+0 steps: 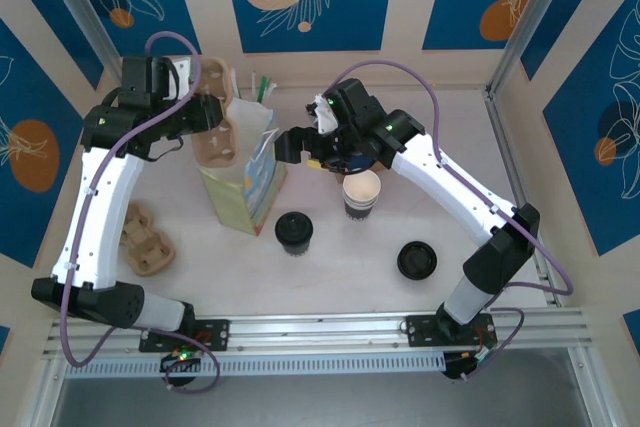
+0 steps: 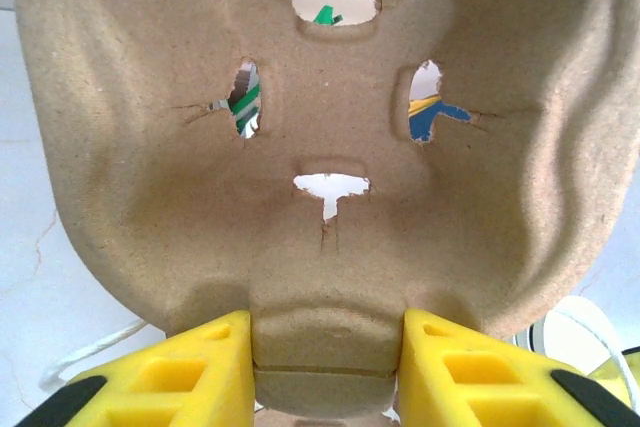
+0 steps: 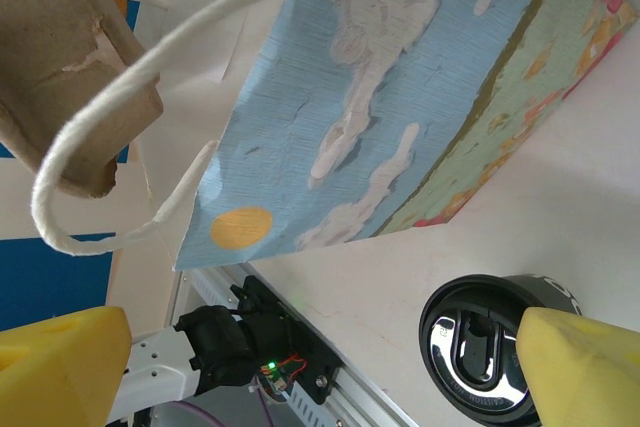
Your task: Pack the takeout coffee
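Holds the right gripper [image 1: 293,144] spread wide beside the paper bag [image 1: 245,192], with the upright takeout coffee [image 1: 295,231] on the table [image 1: 470,160] at its 6 o'clock, nearer it than to the left gripper [image 2: 325,367], clamped on the pulp cup carrier [image 2: 320,147].

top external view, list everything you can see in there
moulded brown pulp cup carrier: 1, brown, held above the table by the bag's top
second pulp carrier: 1, brown, table, far left
printed paper bag: 1, blue-green, standing centre-left
takeout coffee cup with black lid: 1, in front of the bag
stack of nested lidless paper cups: 1, white rims, right of the coffee
loose black plastic lid: 1, near right
left gripper: yellow fingers, clamped on the carrier
right gripper: yellow fingers, open, by the bag
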